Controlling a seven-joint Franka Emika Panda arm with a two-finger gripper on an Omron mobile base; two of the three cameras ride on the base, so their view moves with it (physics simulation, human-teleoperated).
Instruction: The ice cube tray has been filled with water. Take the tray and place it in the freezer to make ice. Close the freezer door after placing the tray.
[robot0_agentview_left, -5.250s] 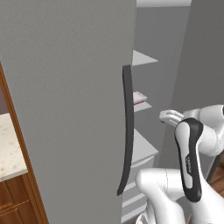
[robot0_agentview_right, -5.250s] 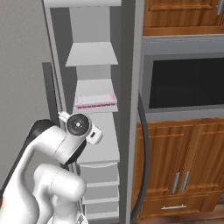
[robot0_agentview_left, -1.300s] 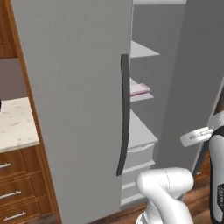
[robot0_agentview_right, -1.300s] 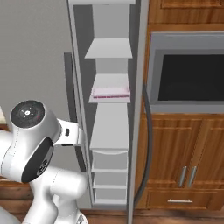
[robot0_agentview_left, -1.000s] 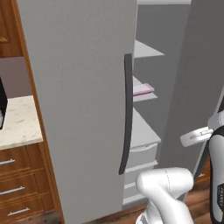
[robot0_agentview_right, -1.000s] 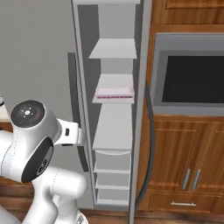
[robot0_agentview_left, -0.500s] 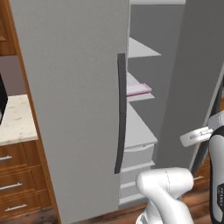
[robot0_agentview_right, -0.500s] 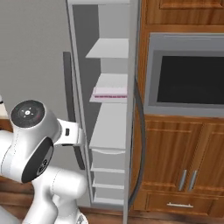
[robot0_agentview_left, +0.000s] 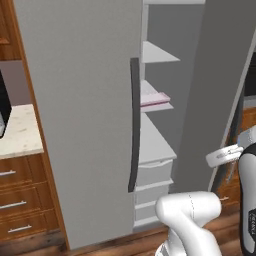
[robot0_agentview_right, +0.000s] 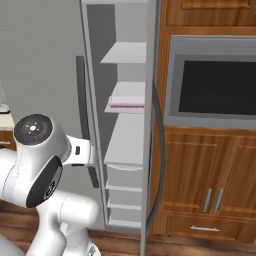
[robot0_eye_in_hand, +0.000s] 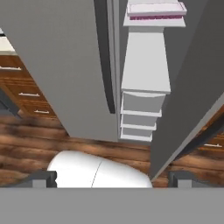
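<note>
tray (robot0_agentview_right: 127, 105): lying flat on a middle white shelf inside the freezer (robot0_agentview_right: 125, 145)
freezer door (robot0_agentview_left: 220, 95): swung wide open
gripper (robot0_eye_in_hand: 111, 177): jaws spread wide, holding nothing
room: wood floor (robot0_eye_in_hand: 26, 148), wooden cabinets (robot0_agentview_right: 210, 175), wall oven (robot0_agentview_right: 215, 87)

Kitchen setting: wood-plank floor (robot0_eye_in_hand: 52, 144), brown wooden cabinets (robot0_agentview_right: 210, 175), a built-in dark-glass oven (robot0_agentview_right: 220, 87), and a pale speckled countertop (robot0_agentview_left: 17, 132).

ice cube tray (robot0_agentview_right: 127, 104): pale lavender-white, magenta edge
freezer (robot0_agentview_right: 125, 160): white shelves and drawers
freezer door (robot0_agentview_left: 210, 100): grey
handle (robot0_agentview_left: 133, 125): dark
cabinets (robot0_agentview_right: 210, 190): brown wood
floor (robot0_eye_in_hand: 26, 144): dark wood planks
</note>
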